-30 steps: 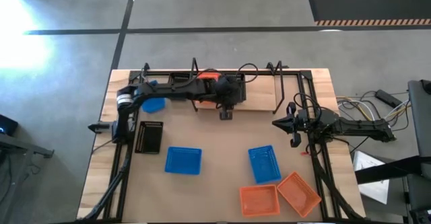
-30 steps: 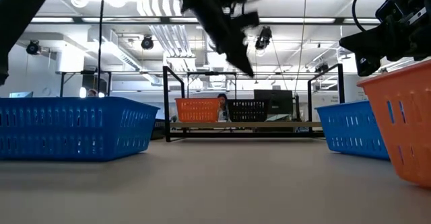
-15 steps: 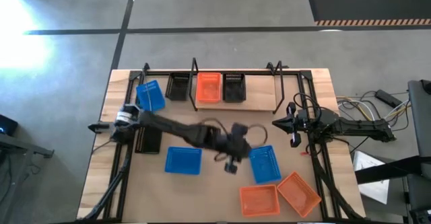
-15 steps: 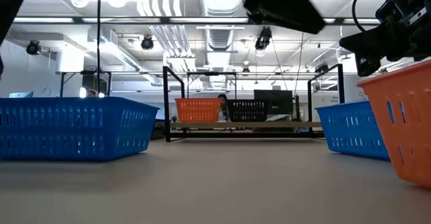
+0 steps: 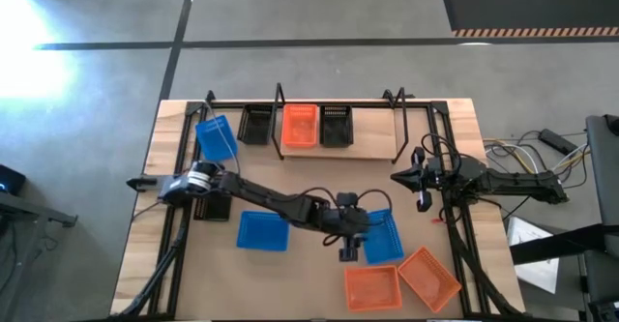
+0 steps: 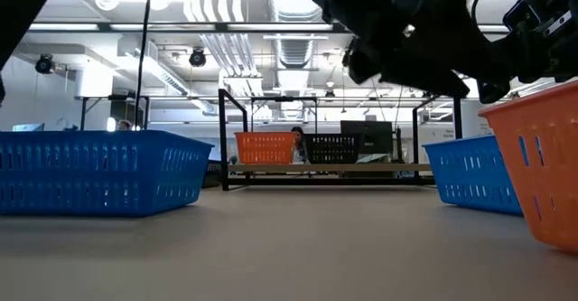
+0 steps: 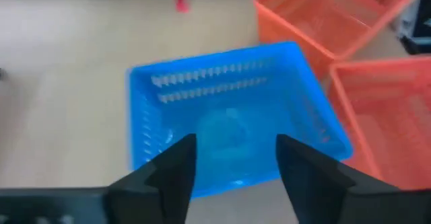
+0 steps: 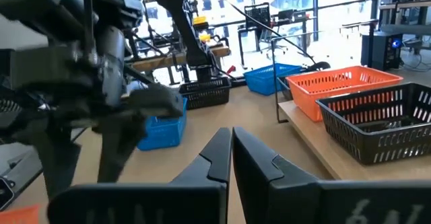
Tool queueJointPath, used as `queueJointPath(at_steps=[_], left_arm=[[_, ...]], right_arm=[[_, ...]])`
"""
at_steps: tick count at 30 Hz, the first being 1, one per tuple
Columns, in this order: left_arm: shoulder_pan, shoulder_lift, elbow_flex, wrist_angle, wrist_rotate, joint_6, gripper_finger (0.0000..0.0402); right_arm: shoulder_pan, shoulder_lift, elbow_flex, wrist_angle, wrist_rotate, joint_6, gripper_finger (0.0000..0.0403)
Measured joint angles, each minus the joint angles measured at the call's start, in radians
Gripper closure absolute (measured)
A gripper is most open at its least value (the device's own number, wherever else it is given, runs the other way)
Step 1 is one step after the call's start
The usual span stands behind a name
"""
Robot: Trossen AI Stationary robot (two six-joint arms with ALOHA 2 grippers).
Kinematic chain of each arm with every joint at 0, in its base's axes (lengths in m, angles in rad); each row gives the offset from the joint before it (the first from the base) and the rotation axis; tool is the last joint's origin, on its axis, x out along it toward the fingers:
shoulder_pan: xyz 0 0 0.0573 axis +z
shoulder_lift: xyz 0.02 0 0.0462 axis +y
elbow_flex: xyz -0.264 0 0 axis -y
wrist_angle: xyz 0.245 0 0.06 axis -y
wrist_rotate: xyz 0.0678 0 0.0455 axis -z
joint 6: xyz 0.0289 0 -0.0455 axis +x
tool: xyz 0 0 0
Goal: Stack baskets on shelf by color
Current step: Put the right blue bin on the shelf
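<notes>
My left gripper [image 5: 348,251] is open and hovers above the near-left end of a blue basket [image 5: 381,236] on the table; in the left wrist view its fingers [image 7: 176,173] frame that basket [image 7: 229,126] without touching it. Two orange baskets [image 5: 372,286] [image 5: 428,276] sit on the table near it. Another blue basket [image 5: 263,231] and a black one [image 5: 215,201] rest flat on the table farther left. The shelf [image 5: 372,146] carries an orange [image 5: 299,126] and a black basket [image 5: 336,124]; another black one stands left of it. My right gripper [image 5: 398,177] waits shut at the right.
A tilted blue basket [image 5: 215,136] lies at the far left corner beside the shelf. Black wire posts [image 5: 398,129] rise from the shelf. The left arm [image 5: 271,201] stretches across the table's middle. A black frame [image 5: 462,254] runs along the table's sides.
My left gripper has swung from the shelf's orange basket toward the table's near edge and to the right, and now hangs over the right-hand blue basket. The shelf's baskets, hidden by the arm before, show again. No basket has moved.
</notes>
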Motion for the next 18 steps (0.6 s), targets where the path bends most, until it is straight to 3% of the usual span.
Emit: queueJointPath(at_steps=[4,18], left_arm=[[-0.025,0.032,0.052,0.025,0.075,-0.024,0.0181],[-0.053,0.194,0.19,0.093,0.04,-0.026,0.0178]], right_arm=[[0.0,0.004,0.0,-0.001,0.0,0.0,0.0394],[0.0,0.007,0.0,-0.003,0.0,0.0,0.0394]])
